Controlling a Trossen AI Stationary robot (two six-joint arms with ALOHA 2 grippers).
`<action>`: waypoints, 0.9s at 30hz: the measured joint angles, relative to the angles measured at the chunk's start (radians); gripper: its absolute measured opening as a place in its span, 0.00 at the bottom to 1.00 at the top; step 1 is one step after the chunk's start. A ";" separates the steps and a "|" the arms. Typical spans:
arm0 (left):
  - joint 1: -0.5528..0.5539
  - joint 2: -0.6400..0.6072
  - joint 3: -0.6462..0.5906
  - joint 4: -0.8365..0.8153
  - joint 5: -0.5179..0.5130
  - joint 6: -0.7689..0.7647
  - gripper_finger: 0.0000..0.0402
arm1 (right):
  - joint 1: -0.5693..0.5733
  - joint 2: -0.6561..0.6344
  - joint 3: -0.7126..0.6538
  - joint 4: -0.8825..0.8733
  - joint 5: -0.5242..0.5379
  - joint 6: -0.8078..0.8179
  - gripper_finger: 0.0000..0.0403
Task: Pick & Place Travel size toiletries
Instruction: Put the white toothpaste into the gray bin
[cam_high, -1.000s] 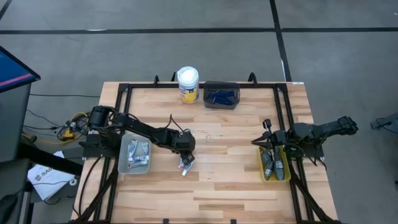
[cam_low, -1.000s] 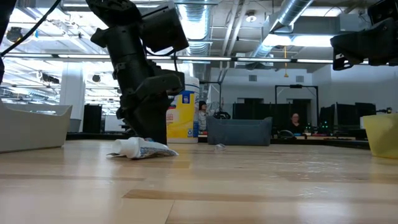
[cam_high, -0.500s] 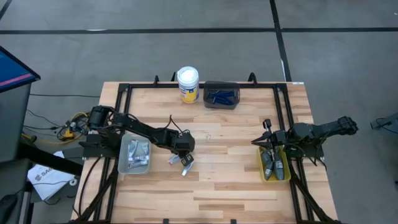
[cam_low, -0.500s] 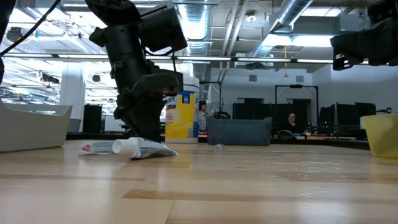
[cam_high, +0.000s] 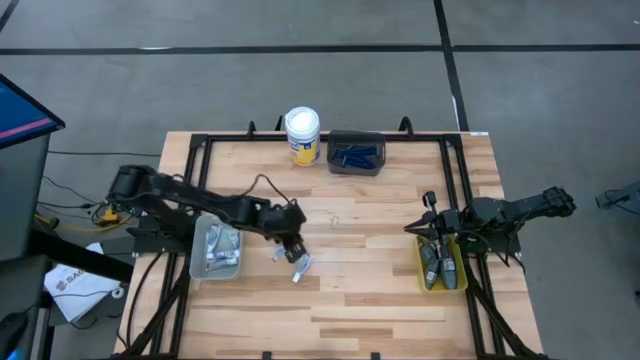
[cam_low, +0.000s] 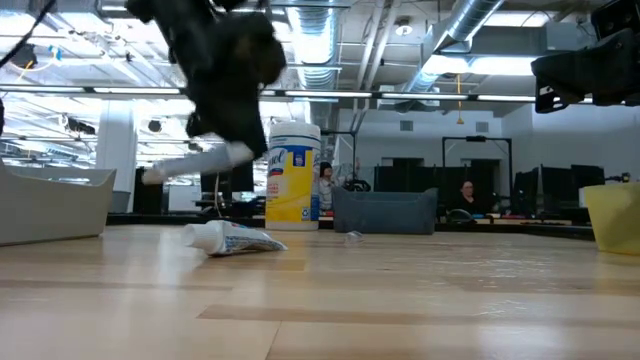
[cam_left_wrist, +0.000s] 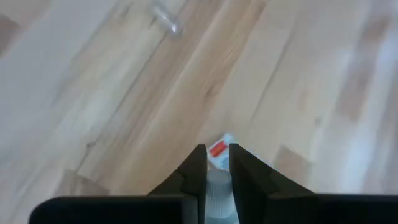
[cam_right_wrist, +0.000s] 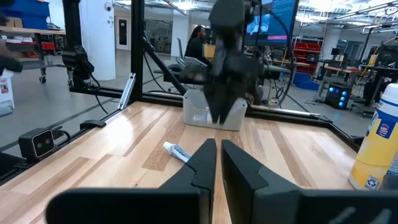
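Lifted left claw (cam_high: 291, 246) gripping tube (cam_low: 190, 163), right arm parked

One white tube (cam_low: 190, 163) is lifted; another (cam_low: 232, 240) lies on wood.

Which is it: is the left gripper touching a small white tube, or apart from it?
Touching. In the left wrist view, the left gripper is clamped on a small white tube; the low view shows it lifted.

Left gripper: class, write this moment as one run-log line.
left gripper: shut on tube, held above table | second tube: lying on table | right gripper: shut, waiting by yellow tray
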 joint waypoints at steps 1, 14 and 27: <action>0.000 -0.034 0.000 -0.024 0.000 -0.004 0.10 | 0.000 0.000 0.000 -0.001 0.000 0.000 0.04; -0.001 -0.452 0.000 -0.453 -0.108 -0.211 0.00 | 0.000 0.000 0.000 0.000 0.000 0.000 0.04; -0.039 -0.375 0.000 -0.432 -0.073 0.108 0.19 | 0.000 0.000 0.000 0.000 0.000 0.000 0.04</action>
